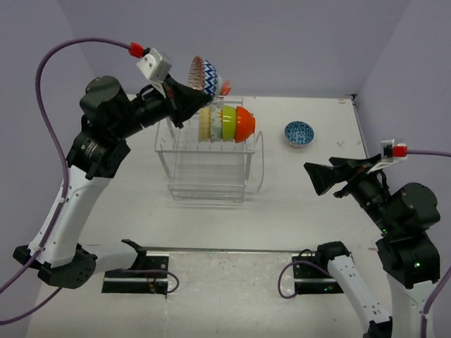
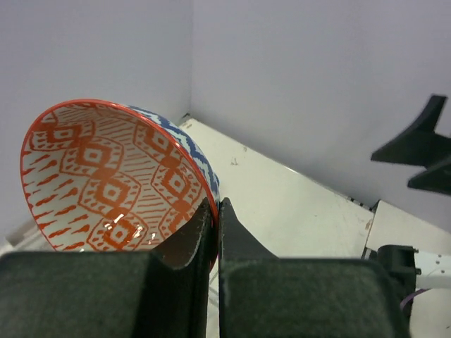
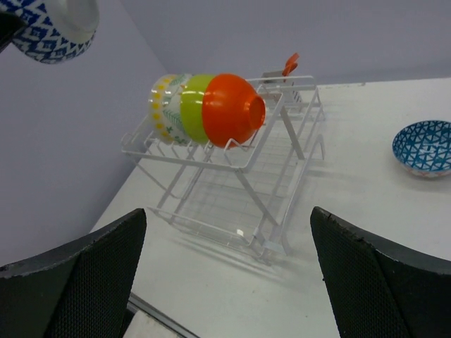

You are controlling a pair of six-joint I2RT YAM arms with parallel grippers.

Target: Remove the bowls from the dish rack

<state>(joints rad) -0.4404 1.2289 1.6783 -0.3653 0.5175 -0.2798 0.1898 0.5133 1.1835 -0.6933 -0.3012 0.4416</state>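
My left gripper [image 1: 192,91] is shut on the rim of the red-zigzag bowl [image 1: 203,75] and holds it in the air above the back of the white wire dish rack [image 1: 209,165]. The left wrist view shows the bowl's red-patterned inside [image 2: 113,179] and my fingers [image 2: 201,225] pinching its rim. Yellowish [image 1: 205,124], lime green [image 1: 228,123] and orange [image 1: 244,124] bowls lie nested on the rack's top tier; a pale floral one [image 3: 171,111] shows between them in the right wrist view. A blue-patterned bowl [image 1: 299,133] sits on the table to the rack's right. My right gripper [image 1: 317,177] is open and empty, right of the rack.
Purple walls close the table at the back and sides. An orange-red object [image 1: 225,87] shows behind the rack's far edge. Arm bases and cables lie along the near edge.
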